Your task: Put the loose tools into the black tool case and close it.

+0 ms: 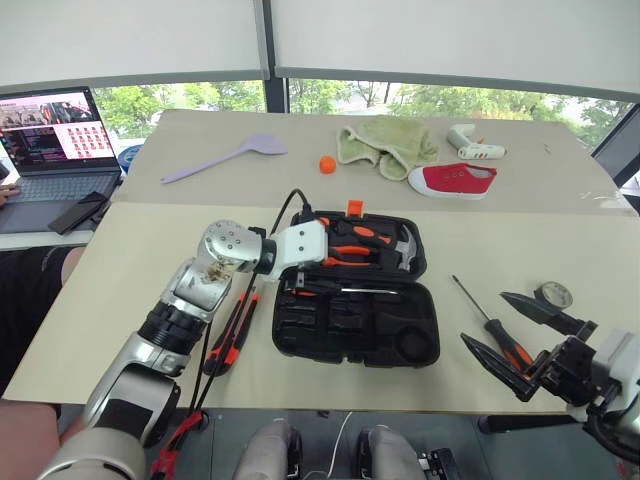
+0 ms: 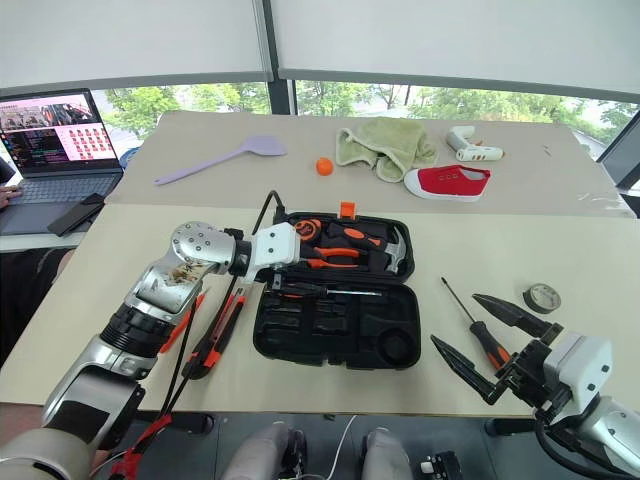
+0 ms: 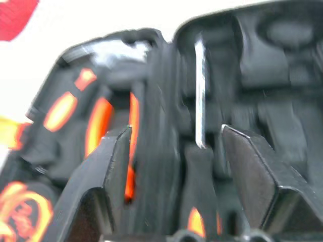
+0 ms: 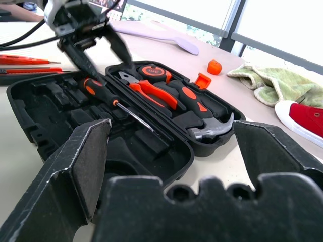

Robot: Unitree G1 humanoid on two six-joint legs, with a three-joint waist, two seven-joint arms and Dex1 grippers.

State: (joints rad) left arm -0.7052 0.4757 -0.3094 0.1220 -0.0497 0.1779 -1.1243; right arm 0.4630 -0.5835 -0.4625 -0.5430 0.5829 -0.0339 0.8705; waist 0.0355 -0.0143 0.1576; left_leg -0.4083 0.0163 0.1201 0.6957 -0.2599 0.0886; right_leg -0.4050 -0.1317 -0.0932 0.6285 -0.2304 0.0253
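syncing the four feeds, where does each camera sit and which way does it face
Left eye: head, looking down over the table; both arms show.
Right eye: same head, same scene.
Left wrist: on the left arm, looking into the case past its left gripper, open over a screwdriver.
Right wrist: on the right arm, facing the case between the open right gripper.
Both wrist views share the case and that screwdriver.

Lilac spatula (image 1: 225, 157), small orange ball (image 1: 327, 165), green cloth (image 1: 386, 143) (crumpled), red shoe (image 1: 452, 180), open laptop (image 1: 55, 145)
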